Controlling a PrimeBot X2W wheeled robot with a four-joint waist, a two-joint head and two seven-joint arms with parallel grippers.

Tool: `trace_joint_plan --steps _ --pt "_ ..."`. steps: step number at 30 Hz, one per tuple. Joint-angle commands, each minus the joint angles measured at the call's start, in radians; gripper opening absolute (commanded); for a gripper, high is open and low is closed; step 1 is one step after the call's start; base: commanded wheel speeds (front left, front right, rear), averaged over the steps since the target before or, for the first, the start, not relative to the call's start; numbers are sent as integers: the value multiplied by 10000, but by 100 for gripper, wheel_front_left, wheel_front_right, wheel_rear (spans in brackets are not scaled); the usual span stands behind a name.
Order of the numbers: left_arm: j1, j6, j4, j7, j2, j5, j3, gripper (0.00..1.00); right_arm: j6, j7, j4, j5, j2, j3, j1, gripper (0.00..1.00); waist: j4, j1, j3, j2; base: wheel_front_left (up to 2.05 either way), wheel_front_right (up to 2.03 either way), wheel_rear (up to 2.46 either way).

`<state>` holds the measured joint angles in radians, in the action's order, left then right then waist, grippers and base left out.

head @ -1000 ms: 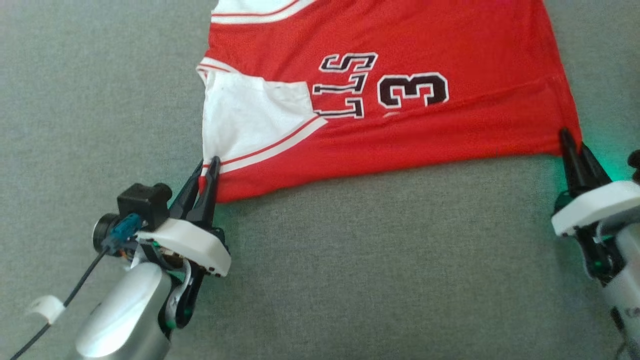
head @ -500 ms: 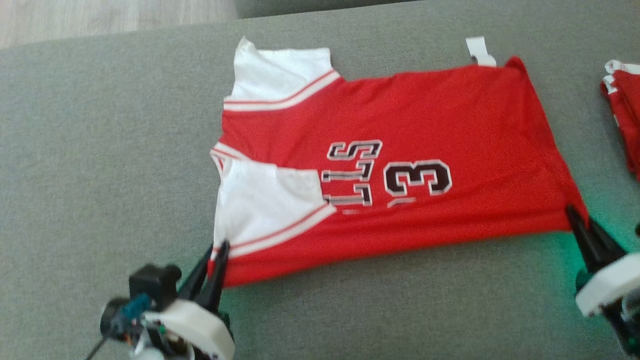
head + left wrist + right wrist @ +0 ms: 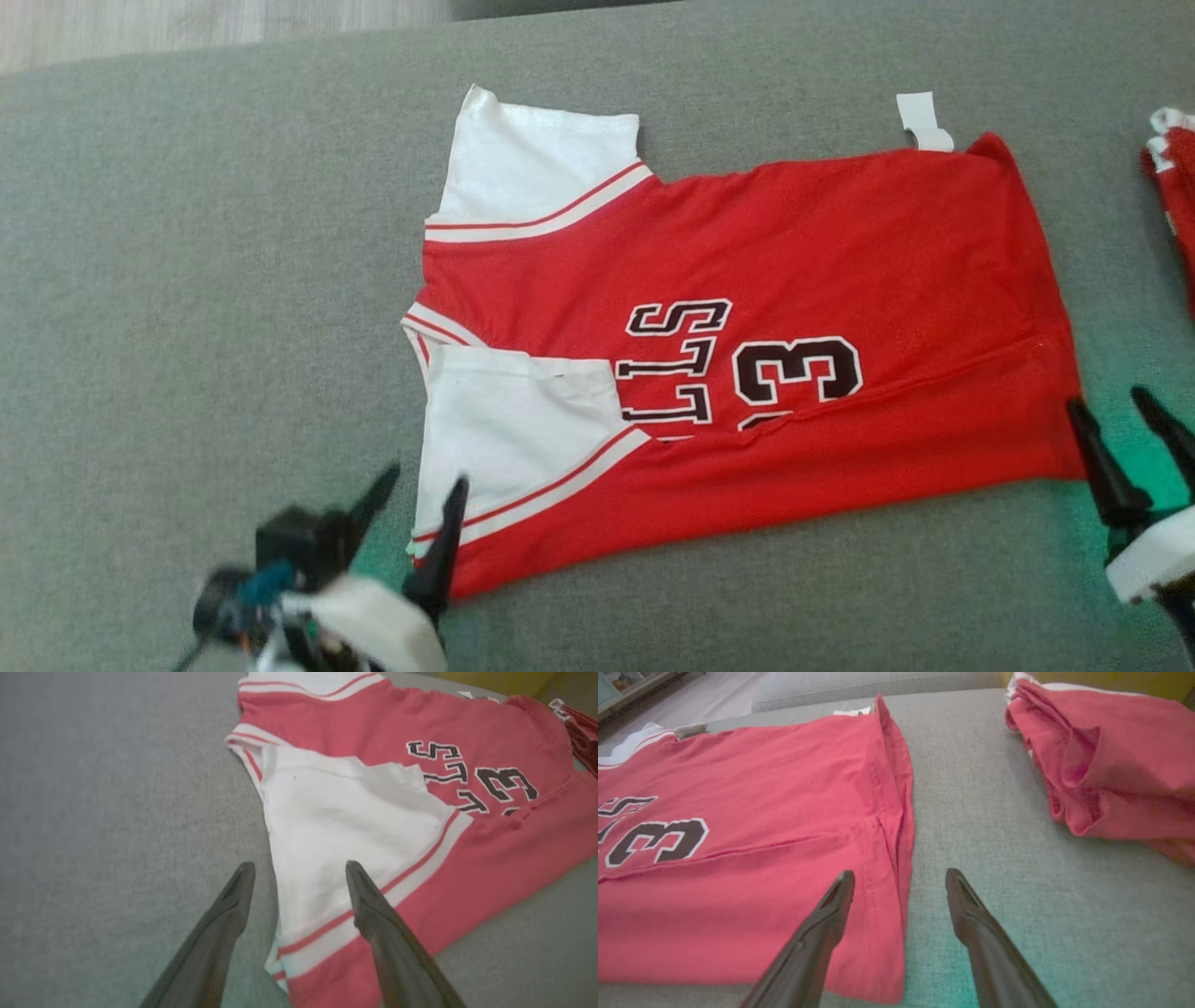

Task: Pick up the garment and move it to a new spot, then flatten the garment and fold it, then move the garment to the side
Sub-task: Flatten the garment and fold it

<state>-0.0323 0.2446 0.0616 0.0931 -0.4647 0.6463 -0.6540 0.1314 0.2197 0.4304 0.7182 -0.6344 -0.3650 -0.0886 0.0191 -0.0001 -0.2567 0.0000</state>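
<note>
Both hands just let go: a second ago the left hand [image 3: 422,483] was pinched on the near sleeve corner of the shirt [image 3: 794,252] and the right hand [image 3: 1107,401] on the near hem corner. Now both sets of fingers are spread wide and hold nothing. Shirt lies on the grey padded surface [image 3: 187,327], collar end to the robot's left, hem to its right, number side up. Near white sleeve [image 3: 513,420] is laid over the chest, covering the start of the lettering, and a crease runs from it toward the hem. My read: the near-side fold is down and the release closes that step. Far sleeve [image 3: 537,159] sticks out flat past the body, so the far side likely needs folding next, then a crosswise fold and the move aside. Position: in the left wrist view the sleeve's outer edge runs between the two fingers, one over bare surface, the other over the striped cuff. Right wrist view, same story: hem edge [image 3: 901,812] runs between the fingers, one over the red corner, the other over bare surface. Can't tell if any tip touches the cloth. Second red pile [image 3: 1176,187] sits off to the right, apart from the shirt and near the right hand, so pull back clear of it.
</note>
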Motion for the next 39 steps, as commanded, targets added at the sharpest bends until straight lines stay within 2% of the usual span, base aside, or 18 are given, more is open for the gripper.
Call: trace_joint_plan --steps 1,5,8,13,16,21,28,36,37,38,39 --pt "-699 -41 352 -12 -258 -109 339 100 -7 42 -238 -78 -321 26 0 100 4 1 -46 0 0 0 0" --pt "-2722 -560 683 715 -699 -512 545 100 -7 -198 -886 -457 -232 556 -206 100 150 1 -473 0 0 0 0" --pt "-4516 -1216 455 1689 -1026 -502 698 100 -7 -456 -1349 -743 -86 769 -381 100 328 1 -865 0 0 0 0" --pt "-7574 -2768 -1002 3758 -1118 411 810 100 -7 -862 -1964 -1198 165 738 -869 100 828 1 -1624 0 0 0 0" --pt "-9181 -3252 -2242 4954 -1118 703 725 100 -7 -989 -2184 -1357 289 676 -1140 100 1147 1 -2013 0 0 0 0" --pt "-10938 -3525 -4101 6424 -998 851 379 100 -7 -1016 -2288 -1565 579 339 -1620 100 1733 1 -2522 0 0 0 0" --pt "-11970 -3693 -5820 7679 -1402 712 -280 100 -7 -798 -2034 -1529 859 -15 -2082 100 2382 1 -2922 0 0 0 0" --pt "-12041 -3741 -6394 7934 -1666 1010 -673 99 -7 -488 -1585 -1369 863 -160 -2254 100 2560 1 -3086 0 0 0 0" --pt "-12054 -3744 -6389 7923 -1668 1052 -726 48 -7 -468 -1541 -1354 847 -166 -2274 100 2559 1 -3095 0 0 0 0" --pt "-12068 -3746 -6368 7894 -1673 1098 -782 31 -7 -460 -1502 -1349 818 -167 -2318 100 2562 1 -3101 0 0 0 0" --pt "-12077 -3747 -6319 7863 -1679 1168 -850 0 -7 -466 -1480 -1342 790 -170 -2388 100 2567 1 -3107 0 0 0 0"
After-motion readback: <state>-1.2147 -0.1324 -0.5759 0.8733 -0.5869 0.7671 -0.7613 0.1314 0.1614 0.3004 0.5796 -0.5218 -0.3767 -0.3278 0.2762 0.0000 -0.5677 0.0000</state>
